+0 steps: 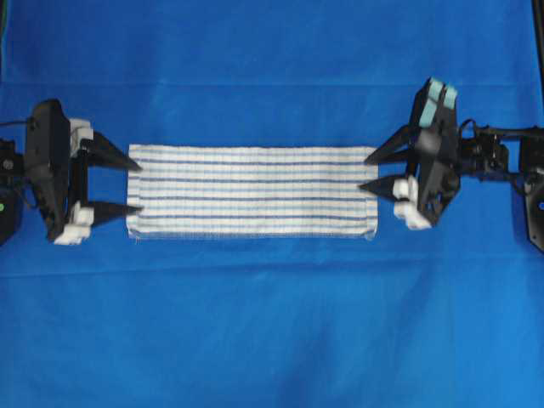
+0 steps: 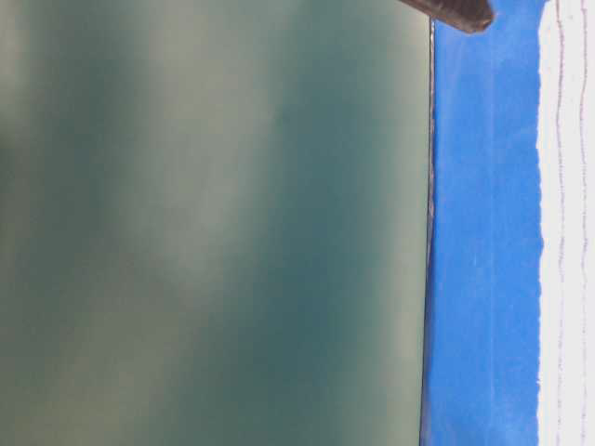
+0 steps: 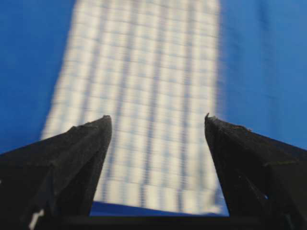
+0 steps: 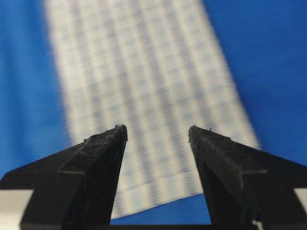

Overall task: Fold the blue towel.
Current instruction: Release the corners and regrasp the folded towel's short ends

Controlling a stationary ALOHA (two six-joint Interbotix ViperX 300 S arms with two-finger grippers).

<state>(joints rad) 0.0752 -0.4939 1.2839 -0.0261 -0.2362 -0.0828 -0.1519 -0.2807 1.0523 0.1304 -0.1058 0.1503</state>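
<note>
So the towel (image 1: 252,190) lies flat mid-counter (image 1: 272,340), folded into a long strip, short ends facing my pincers. Left pincer (image 1: 134,188) gapes wide at the left edge, tips right at the hem, gripping nothing. Right pincer (image 1: 370,173) likewise spread at the right edge, empty. Loads of bare blue cover above and below the strip.

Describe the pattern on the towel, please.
The towel is white with thin blue stripes, clearest in the overhead view.
</note>
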